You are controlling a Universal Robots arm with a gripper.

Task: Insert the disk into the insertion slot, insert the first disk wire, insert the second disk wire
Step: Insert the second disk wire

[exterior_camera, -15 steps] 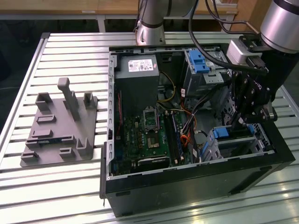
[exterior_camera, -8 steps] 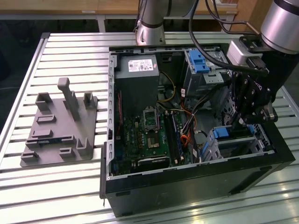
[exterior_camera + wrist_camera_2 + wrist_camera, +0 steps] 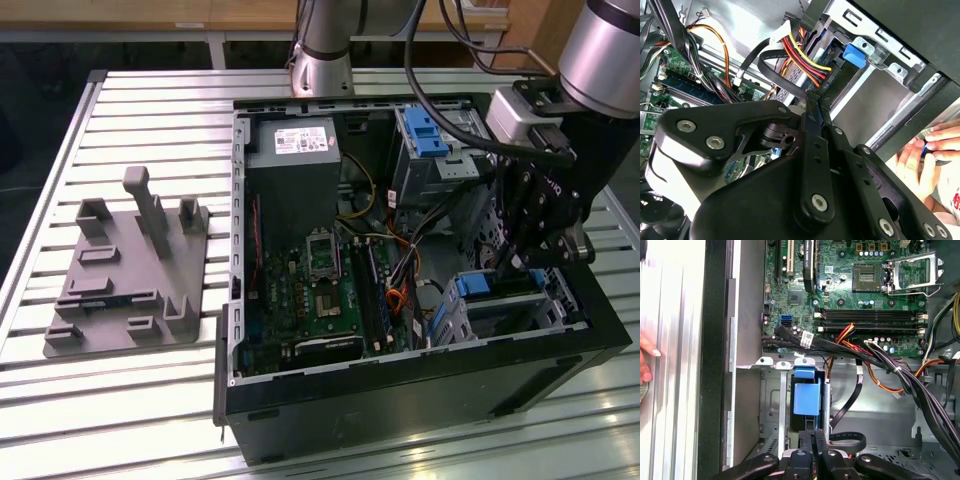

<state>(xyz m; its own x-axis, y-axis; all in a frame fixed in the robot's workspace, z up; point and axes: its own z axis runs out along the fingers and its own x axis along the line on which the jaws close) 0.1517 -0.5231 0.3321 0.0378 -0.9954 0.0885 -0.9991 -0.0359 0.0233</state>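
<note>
Claw (image 3: 505, 262) reaches down into the open computer case (image 3: 400, 400), at the corner on the exterior view's right. In both wrist views its two black fingers (image 3: 809, 440) are drawn together with barely a gap; whether they pinch a wire, I cannot tell. Their tips hang just above the disk (image 3: 806, 396). The disk shows as a bright blue frame already seated inside the insertion slot (image 3: 771, 405), the silver perforated metal cage at the case's near right corner in the exterior view.

Black, red, yellow and orange wires (image 3: 800, 55) loop across the case beside the claw. The case also holds a green circuit board (image 3: 310, 300), a grey power supply (image 3: 295, 175) and a taller metal bay (image 3: 440, 165) with a blue latch (image 3: 423, 133).

The power supply carries a white label (image 3: 300, 140); its print is too small to make out.

A grey holder plate (image 3: 130, 270) sits on the slatted table (image 3: 150, 400), close beside the case. A person's hand (image 3: 925, 155) rests outside the case wall.
</note>
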